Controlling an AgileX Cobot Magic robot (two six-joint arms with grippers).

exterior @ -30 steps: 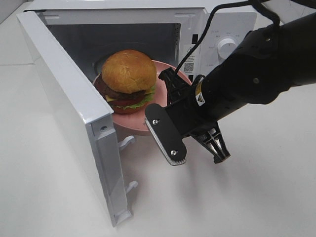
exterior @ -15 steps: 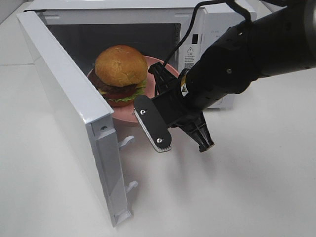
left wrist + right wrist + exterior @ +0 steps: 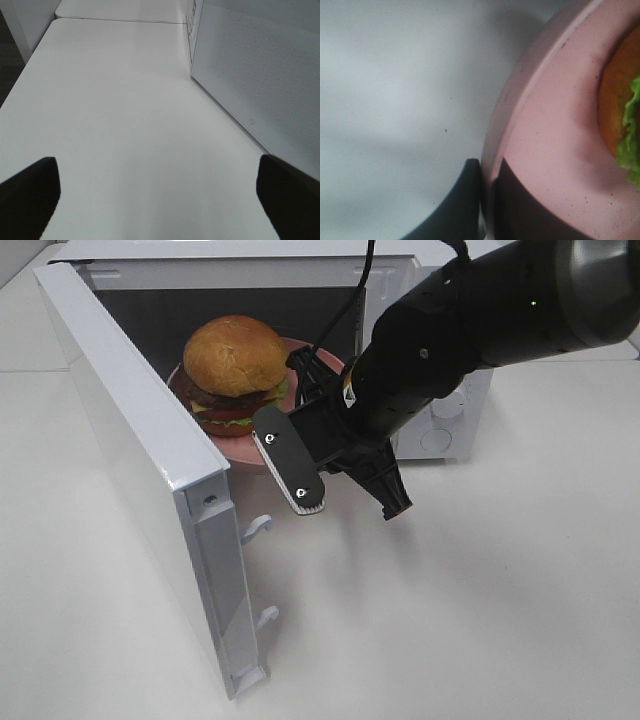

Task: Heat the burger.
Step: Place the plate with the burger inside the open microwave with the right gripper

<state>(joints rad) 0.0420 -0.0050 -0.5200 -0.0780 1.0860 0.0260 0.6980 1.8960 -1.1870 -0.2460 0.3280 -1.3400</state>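
The burger point(image 3: 233, 360), with a golden domed bun and green filling, sits on a pink plate point(image 3: 240, 451) at the mouth of the open microwave point(image 3: 250, 270). My right gripper point(image 3: 303, 372) is shut on the plate's right rim and holds it off the table. In the right wrist view the gripper point(image 3: 487, 175) pinches the plate point(image 3: 545, 140) edge, with the burger point(image 3: 620, 100) at the frame's side. My left gripper point(image 3: 157, 167) stands open above bare table, with nothing between its fingers, beside the microwave door point(image 3: 255, 75).
The microwave door point(image 3: 130, 420) swings wide open toward the front left. The control panel with a knob point(image 3: 440, 430) lies behind my right arm. White table point(image 3: 480, 620) spreads in front and to the right.
My right gripper has carried the plate and burger back and to the left, farther into the microwave opening. The left gripper has stayed open.
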